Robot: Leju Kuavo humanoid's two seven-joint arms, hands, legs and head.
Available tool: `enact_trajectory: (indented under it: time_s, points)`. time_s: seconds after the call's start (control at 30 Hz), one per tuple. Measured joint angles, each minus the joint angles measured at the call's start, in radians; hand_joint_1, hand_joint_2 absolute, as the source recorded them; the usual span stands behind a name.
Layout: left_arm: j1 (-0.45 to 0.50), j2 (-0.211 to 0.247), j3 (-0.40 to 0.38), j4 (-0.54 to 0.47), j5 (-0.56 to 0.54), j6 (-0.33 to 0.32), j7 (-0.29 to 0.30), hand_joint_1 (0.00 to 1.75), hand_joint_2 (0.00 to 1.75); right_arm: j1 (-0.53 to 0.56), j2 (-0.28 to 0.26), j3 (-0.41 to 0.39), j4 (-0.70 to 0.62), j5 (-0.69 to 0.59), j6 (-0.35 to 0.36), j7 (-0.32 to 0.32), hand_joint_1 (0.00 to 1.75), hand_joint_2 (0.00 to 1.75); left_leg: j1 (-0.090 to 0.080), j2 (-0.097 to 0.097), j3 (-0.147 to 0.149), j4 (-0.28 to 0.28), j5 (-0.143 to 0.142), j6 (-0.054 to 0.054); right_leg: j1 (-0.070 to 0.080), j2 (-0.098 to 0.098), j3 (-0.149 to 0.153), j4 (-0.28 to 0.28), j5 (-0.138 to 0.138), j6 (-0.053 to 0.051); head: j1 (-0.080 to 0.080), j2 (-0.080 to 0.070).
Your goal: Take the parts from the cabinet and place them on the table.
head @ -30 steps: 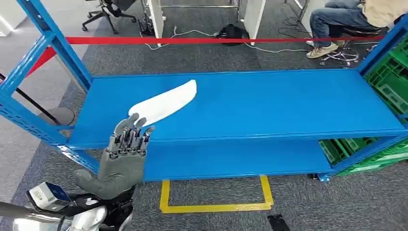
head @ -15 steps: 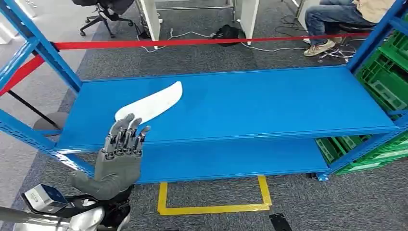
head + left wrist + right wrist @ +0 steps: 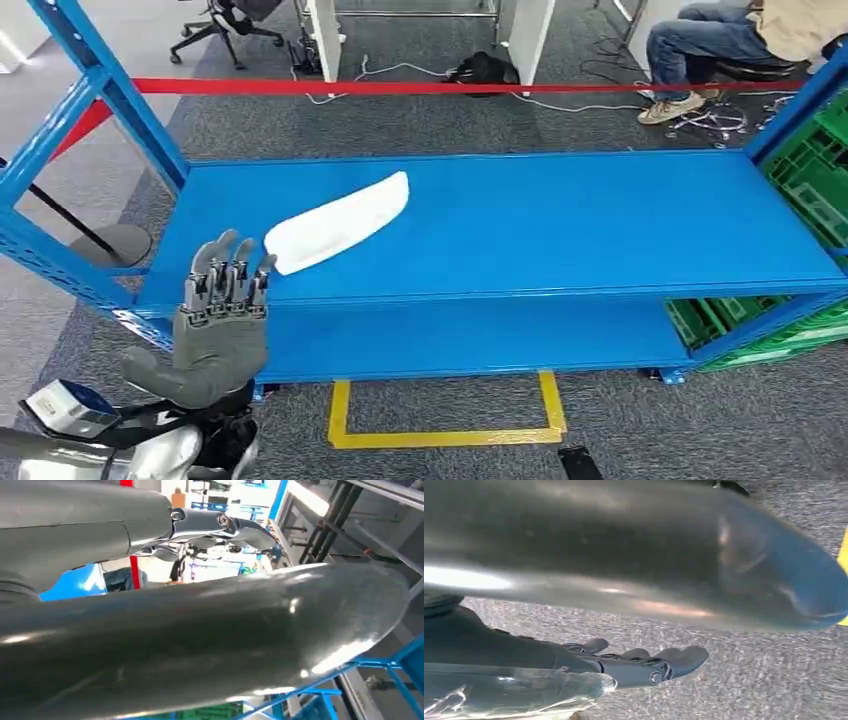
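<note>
One white part [image 3: 338,222] lies on the upper of two blue shelves [image 3: 560,215], toward its left end. My left robot hand [image 3: 222,318] is raised just short of it, fingers straight and apart, holding nothing. My right robot hand [image 3: 644,662] hangs over grey carpet, fingers loosely extended, empty.

A plain white, blade-shaped part [image 3: 337,223] lies on the bright blue metal shelf [image 3: 560,225] (red barrier tape [image 3: 450,87] behind it, yellow floor marking [image 3: 445,434] below).
</note>
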Motion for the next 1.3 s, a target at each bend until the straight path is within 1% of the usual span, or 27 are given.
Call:
enact_trajectory:
  time_s: [0.03, 0.07, 0.1, 0.17, 0.2, 0.23, 0.27, 0.3, 0.33, 0.37, 0.4, 0.43, 0.47, 0.5, 0.53, 0.57, 0.6, 0.63, 0.67, 0.7, 0.77, 0.87, 0.93, 1.1, 1.3]
  points:
    - [0.001, 0.000, 0.004, 0.000, 0.000, 0.000, 0.000, 0.00, 0.00, -0.001, -0.001, 0.000, 0.000, 0.000, 0.000, 0.000, 0.00, 0.00, 0.000, 0.000, 0.006, 0.000, -0.004, -0.005, -0.001, -0.001, 0.036, -0.079, 0.028, 0.000, 0.000, 0.000]
    - [0.002, 0.000, 0.008, -0.001, 0.000, 0.000, 0.000, 0.00, 0.00, -0.002, 0.000, 0.000, 0.000, 0.000, 0.000, 0.000, 0.00, 0.00, -0.009, -0.001, 0.005, 0.006, -0.007, -0.012, 0.002, 0.003, 0.048, -0.098, 0.017, -0.006, 0.000, 0.000]
    - [0.002, 0.000, 0.010, -0.002, 0.000, 0.000, 0.000, 0.00, 0.00, -0.003, 0.000, 0.000, 0.000, 0.000, 0.001, 0.000, 0.00, 0.00, -0.008, -0.001, 0.003, 0.005, -0.005, -0.016, 0.002, 0.006, 0.046, -0.096, 0.020, -0.017, -0.003, 0.000]
    - [0.002, 0.000, 0.010, -0.003, -0.001, 0.000, 0.000, 0.00, 0.00, 0.000, -0.002, 0.000, 0.000, -0.003, 0.005, -0.004, 0.00, 0.00, -0.005, -0.001, 0.004, -0.002, 0.000, -0.024, 0.007, 0.006, 0.043, -0.093, 0.020, -0.028, -0.002, 0.000]
    - [0.002, 0.000, 0.010, -0.003, -0.003, 0.001, 0.000, 0.00, 0.00, 0.001, -0.002, -0.001, 0.000, -0.013, 0.017, -0.013, 0.00, 1.75, -0.005, -0.001, 0.004, -0.002, -0.003, -0.030, 0.002, 0.006, 0.044, -0.099, 0.025, -0.037, -0.002, 0.000]
    - [0.003, 0.000, 0.011, -0.004, -0.014, 0.007, 0.001, 0.00, 0.00, -0.001, -0.002, -0.002, 0.000, -0.023, 0.032, -0.024, 0.00, 1.75, -0.005, 0.000, 0.000, 0.009, -0.016, -0.035, -0.001, 0.005, 0.045, -0.100, 0.027, -0.042, -0.002, 0.000]
    - [0.003, 0.000, 0.012, -0.006, -0.029, 0.020, 0.001, 0.00, 0.00, -0.002, -0.002, -0.002, 0.000, -0.031, 0.045, -0.035, 0.00, 1.75, -0.005, 0.002, -0.019, 0.050, -0.047, -0.040, -0.002, 0.005, 0.045, -0.100, 0.027, -0.048, -0.009, 0.000]
    - [0.003, 0.000, 0.014, -0.006, -0.047, 0.034, 0.001, 0.00, 0.00, -0.003, -0.002, -0.002, 0.000, -0.034, 0.054, -0.040, 0.00, 1.75, -0.003, 0.002, -0.053, 0.124, -0.087, -0.044, -0.002, 0.004, 0.044, -0.100, 0.026, -0.049, -0.014, 0.000]
    - [0.004, 0.000, 0.016, -0.006, -0.064, 0.047, 0.001, 0.00, 0.00, -0.001, -0.002, -0.002, 0.000, -0.036, 0.057, -0.042, 0.00, 1.75, -0.003, 0.002, -0.097, 0.214, -0.127, -0.047, -0.002, 0.002, 0.044, -0.100, 0.025, -0.050, -0.014, 0.000]
    - [0.004, 0.000, 0.018, -0.006, -0.069, 0.054, 0.000, 0.00, 0.00, 0.001, -0.002, -0.002, 0.000, -0.036, 0.058, -0.042, 0.00, 1.75, -0.003, 0.002, -0.134, 0.290, -0.153, -0.048, -0.002, 0.000, 0.043, -0.100, 0.025, -0.051, -0.014, 0.000]
    - [0.005, 0.000, 0.021, -0.006, -0.072, 0.057, 0.000, 0.00, 0.00, 0.003, -0.002, -0.002, 0.000, -0.037, 0.058, -0.042, 0.00, 1.75, -0.002, 0.002, -0.152, 0.319, -0.151, -0.049, -0.002, 0.000, 0.044, -0.100, 0.025, -0.051, -0.014, 0.000]
    - [0.006, 0.000, 0.025, -0.006, -0.072, 0.058, 0.000, 0.00, 0.00, 0.004, -0.002, -0.002, 0.000, -0.037, 0.058, -0.042, 0.00, 1.75, -0.002, 0.002, -0.144, 0.301, -0.126, -0.047, -0.002, 0.000, 0.045, -0.100, 0.025, -0.051, -0.014, 0.000]
    - [0.006, -0.001, 0.028, -0.006, -0.072, 0.058, -0.001, 0.00, 0.00, 0.003, -0.002, -0.002, 0.000, -0.035, 0.058, -0.042, 0.00, 1.75, -0.001, 0.002, -0.117, 0.246, -0.085, -0.045, -0.002, 0.001, 0.046, -0.100, 0.024, -0.050, -0.014, 0.000]
    - [0.006, -0.001, 0.029, -0.006, -0.073, 0.058, -0.001, 0.00, 0.00, 0.003, -0.002, -0.002, 0.000, -0.034, 0.059, -0.042, 0.00, 1.75, 0.002, 0.003, -0.076, 0.163, -0.039, -0.046, -0.007, 0.003, 0.049, -0.099, 0.023, -0.049, -0.014, 0.000]
    - [0.007, -0.001, 0.030, -0.007, -0.073, 0.056, -0.001, 0.00, 0.00, 0.003, -0.002, -0.002, 0.000, -0.031, 0.063, -0.042, 0.00, 1.75, 0.010, 0.006, -0.029, 0.073, 0.002, -0.067, -0.008, 0.004, 0.051, -0.096, 0.019, -0.047, -0.013, 0.000]
    - [0.007, -0.001, 0.031, -0.007, -0.073, 0.056, -0.001, 0.00, 0.00, 0.002, -0.007, -0.002, -0.002, -0.030, 0.065, -0.042, 0.00, 1.75, 0.016, 0.005, -0.003, 0.026, -0.009, -0.107, 0.011, 0.006, 0.044, -0.083, 0.010, -0.038, -0.017, 0.000]
    - [0.007, -0.004, 0.031, -0.008, -0.074, 0.055, -0.001, 0.00, 0.00, 0.002, -0.011, -0.002, -0.002, -0.029, 0.066, -0.042, 0.00, 1.75, 0.019, -0.002, -0.002, 0.018, -0.014, -0.081, 0.007, 0.008, 0.037, -0.074, 0.006, -0.044, -0.029, 0.000]
    - [0.007, -0.004, 0.032, -0.008, -0.074, 0.053, -0.001, 0.00, 0.00, 0.003, -0.011, -0.002, -0.002, -0.027, 0.067, -0.042, 0.00, 1.75, 0.014, -0.001, -0.006, 0.019, -0.019, -0.035, 0.011, 0.011, 0.036, -0.078, 0.009, -0.042, -0.018, 0.000]
    - [0.007, -0.004, 0.032, -0.008, -0.074, 0.052, -0.001, 0.00, 0.00, 0.005, -0.011, -0.002, -0.002, -0.026, 0.066, -0.041, 0.00, 1.75, 0.014, 0.000, -0.006, 0.019, -0.015, -0.050, 0.010, 0.009, 0.038, -0.083, 0.011, -0.039, -0.017, 0.000]
    - [0.008, -0.004, 0.032, -0.008, -0.074, 0.052, -0.001, 0.00, 0.00, 0.006, -0.011, -0.002, -0.002, -0.026, 0.067, -0.040, 0.00, 1.75, 0.013, -0.001, -0.006, 0.018, -0.015, -0.045, 0.009, 0.008, 0.040, -0.088, 0.012, -0.036, -0.018, 0.000]
    - [0.007, -0.004, 0.032, -0.008, -0.074, 0.052, -0.001, 0.00, 0.00, 0.004, -0.011, -0.002, -0.002, -0.026, 0.066, -0.039, 0.00, 1.75, 0.011, -0.001, -0.006, 0.019, -0.015, -0.042, 0.008, 0.008, 0.046, -0.095, 0.017, -0.030, -0.014, 0.000]
    - [0.007, -0.004, 0.032, -0.008, -0.074, 0.051, -0.001, 0.00, 0.00, 0.005, -0.011, -0.002, -0.002, -0.026, 0.066, -0.037, 0.00, 1.75, 0.009, -0.001, -0.006, 0.019, -0.016, -0.036, 0.005, 0.008, 0.047, -0.100, 0.019, -0.025, -0.013, 0.000]
    - [0.007, -0.004, 0.032, -0.008, -0.073, 0.051, -0.001, 0.00, 0.00, 0.004, -0.011, -0.002, -0.002, -0.026, 0.065, -0.035, 0.00, 1.75, 0.007, -0.001, -0.006, 0.019, -0.016, -0.035, 0.003, 0.008, 0.047, -0.100, 0.020, -0.021, -0.013, 0.000]
    - [0.007, -0.004, 0.033, -0.008, -0.073, 0.051, 0.006, 0.00, 0.00, 0.005, -0.011, -0.002, -0.002, -0.027, 0.065, -0.030, 0.00, 1.75, 0.006, -0.001, -0.006, 0.019, -0.014, -0.032, 0.003, 0.008, 0.046, -0.100, 0.021, -0.019, -0.014, 0.000]
    - [0.007, -0.004, 0.033, -0.005, -0.110, 0.059, 0.047, 0.00, 0.00, 0.006, -0.011, -0.002, -0.002, -0.029, 0.066, -0.034, 0.00, 1.75, 0.006, -0.001, -0.006, 0.018, -0.013, -0.032, 0.003, 0.008, 0.045, -0.100, 0.021, -0.018, -0.014, 0.000]
